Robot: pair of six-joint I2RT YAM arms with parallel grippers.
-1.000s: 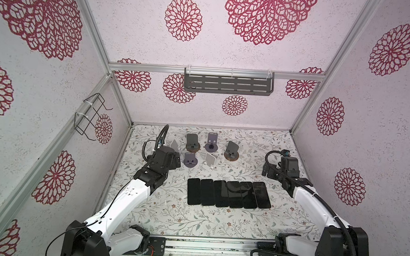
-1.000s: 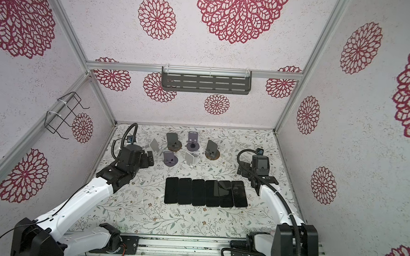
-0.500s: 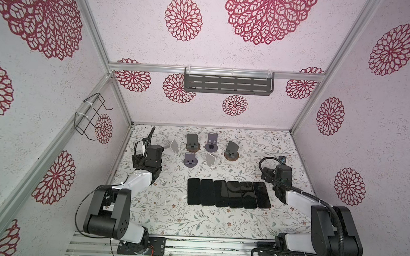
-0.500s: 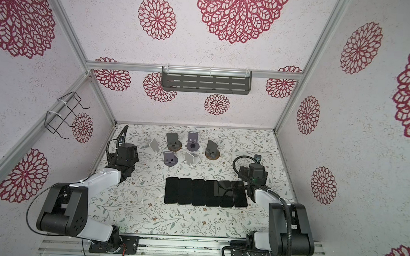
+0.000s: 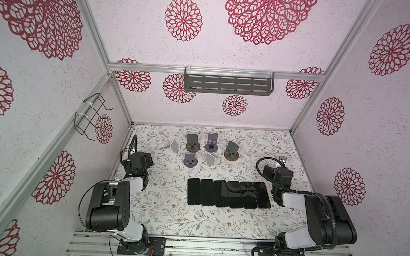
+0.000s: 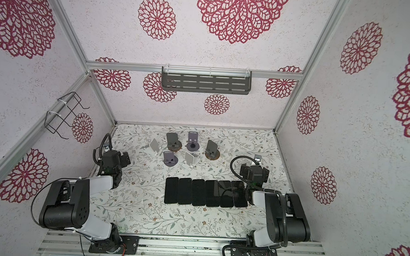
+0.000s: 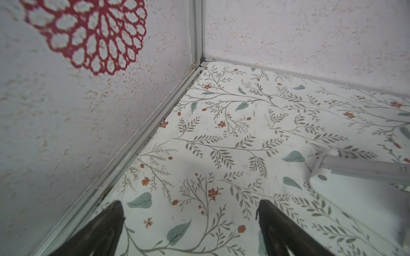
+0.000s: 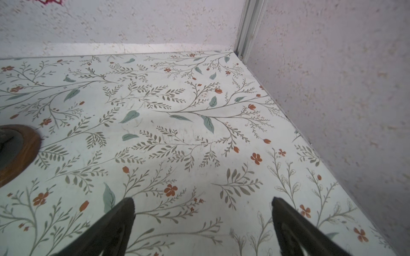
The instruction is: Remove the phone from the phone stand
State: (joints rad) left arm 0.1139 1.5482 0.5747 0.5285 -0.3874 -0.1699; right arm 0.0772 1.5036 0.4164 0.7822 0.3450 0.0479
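Several black phones (image 5: 228, 193) (image 6: 205, 192) lie flat, side by side in a row at the middle of the table. Behind them stand several phone stands, among them a grey one on a wooden base (image 5: 231, 150) (image 8: 15, 150) and a white one (image 5: 209, 160) (image 7: 328, 168). No stand holds a phone. My left gripper (image 5: 139, 159) (image 7: 189, 209) sits folded back by the left wall, open and empty. My right gripper (image 5: 279, 174) (image 8: 203, 206) sits by the right wall, also open and empty. Only bare floral tabletop shows between each pair of fingers.
A grey slotted shelf (image 5: 228, 84) hangs on the back wall and a wire rack (image 5: 90, 116) on the left wall. Both arms' big black joints (image 5: 109, 208) (image 5: 324, 221) rise over the table's front corners.
The left arm has pulled back from near the stands, and both arms have folded toward the front corners. The phones and stands have not moved. Both grippers stayed open.
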